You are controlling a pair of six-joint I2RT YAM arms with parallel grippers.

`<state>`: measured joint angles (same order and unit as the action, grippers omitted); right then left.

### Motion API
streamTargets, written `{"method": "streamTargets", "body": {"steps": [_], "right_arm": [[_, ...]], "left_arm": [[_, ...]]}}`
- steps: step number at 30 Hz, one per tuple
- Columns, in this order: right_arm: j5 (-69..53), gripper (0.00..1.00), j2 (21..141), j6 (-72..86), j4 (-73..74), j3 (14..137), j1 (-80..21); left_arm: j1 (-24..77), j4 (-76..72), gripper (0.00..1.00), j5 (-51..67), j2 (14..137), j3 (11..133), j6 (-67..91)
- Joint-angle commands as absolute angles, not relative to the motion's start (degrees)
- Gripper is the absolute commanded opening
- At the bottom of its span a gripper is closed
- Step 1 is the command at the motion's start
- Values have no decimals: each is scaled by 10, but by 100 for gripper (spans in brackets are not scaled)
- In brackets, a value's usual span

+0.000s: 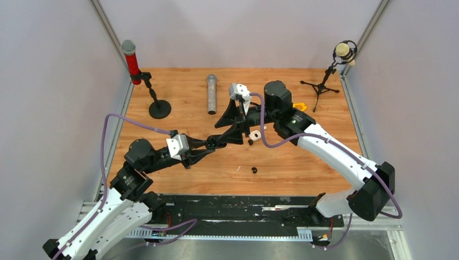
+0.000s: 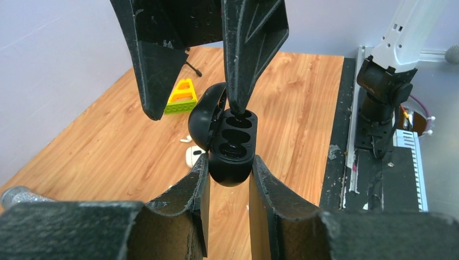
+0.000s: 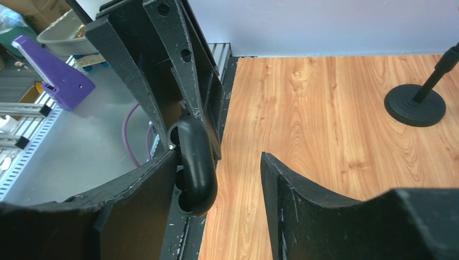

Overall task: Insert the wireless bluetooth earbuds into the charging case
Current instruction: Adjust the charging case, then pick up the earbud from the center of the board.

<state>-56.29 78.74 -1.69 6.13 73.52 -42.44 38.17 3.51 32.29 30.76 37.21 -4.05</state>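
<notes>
- The left gripper (image 2: 228,161) is clenched on the lower body of the black charging case (image 2: 231,172), one finger on each side. The case is held above the table (image 1: 308,162) with its lid swung open.
- The right gripper (image 2: 196,111) is partly open with the case's lid between its fingers. One fingertip (image 2: 238,105) rests in the upper of the case's two sockets. We cannot tell whether an earbud lies under it.
- Count, top view: one black earbud (image 1: 254,170) lies loose on the wood, well apart from both grippers. One white case (image 1: 254,134) has a dark speck (image 1: 250,142) just beside it, too small to name.
- There are three microphones. The red microphone (image 1: 130,58) is on a round-based stand, the silver microphone (image 1: 211,93) lies flat, and the tripod microphone (image 1: 343,51) is at the far right.
- The left wrist view shows the sockets, plus a yellow block (image 2: 181,97) and a white sliver (image 2: 185,139) behind the case.
- The right wrist view shows the back of the lid and part of the sockets. In the top view the fingers partly hide the black case.
- The grippers meet over mid-table, with bare wood to the front and right and walls on both sides.
</notes>
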Motion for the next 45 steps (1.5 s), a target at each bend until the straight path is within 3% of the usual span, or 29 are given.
{"method": "streamTargets", "body": {"steps": [1, 24, 27, 30, 31, 34, 37, 45], "right_arm": [[-599, 60, 798, -4, 32, 762, -422], [-596, 66, 794, 67, 20, 821, -412], [-516, 73, 765, 90, 19, 806, -389], [-352, 98, 716, 135, 12, 758, -381], [-299, 100, 696, 150, 10, 737, -379], [-209, 100, 650, 172, -16, 676, -359], [-174, 100, 646, 212, 48, 668, -330], [-146, 91, 674, 325, 159, 600, -307]], "left_arm": [[382, 19, 0, 308, 304, 373, -19], [359, 4, 0, 325, 299, 351, 2], [359, 3, 0, 324, 291, 347, 1], [359, -10, 0, 323, 280, 334, 1], [359, -14, 0, 323, 277, 331, 1], [359, -24, 0, 317, 264, 315, 1], [359, -31, 0, 316, 254, 305, -10], [359, -79, 0, 320, 217, 256, 3]]}}
